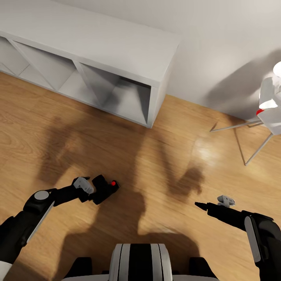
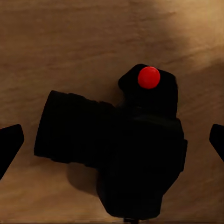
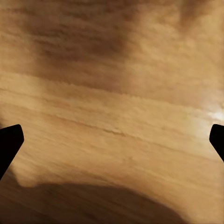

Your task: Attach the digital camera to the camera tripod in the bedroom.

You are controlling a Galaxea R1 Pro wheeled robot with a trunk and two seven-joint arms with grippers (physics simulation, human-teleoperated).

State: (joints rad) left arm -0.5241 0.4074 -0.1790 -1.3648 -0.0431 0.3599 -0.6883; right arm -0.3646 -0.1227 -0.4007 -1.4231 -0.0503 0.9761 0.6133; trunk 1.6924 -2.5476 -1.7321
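reaching fwd, left end effector (image 1: 97,193) at digital camera (image 1: 106,188).

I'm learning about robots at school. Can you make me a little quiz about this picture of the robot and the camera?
1. True or false: the camera has a red dot on top.
2. Which is nearest the camera? A) the left gripper B) the right gripper C) the shelf
3. Fill in: the white camera tripod stands on thin legs on the wooden ____.

Key: 1. True. 2. A; in the left wrist view its fingertips sit wide apart on either side of the camera, not squeezing it. 3. Floor.
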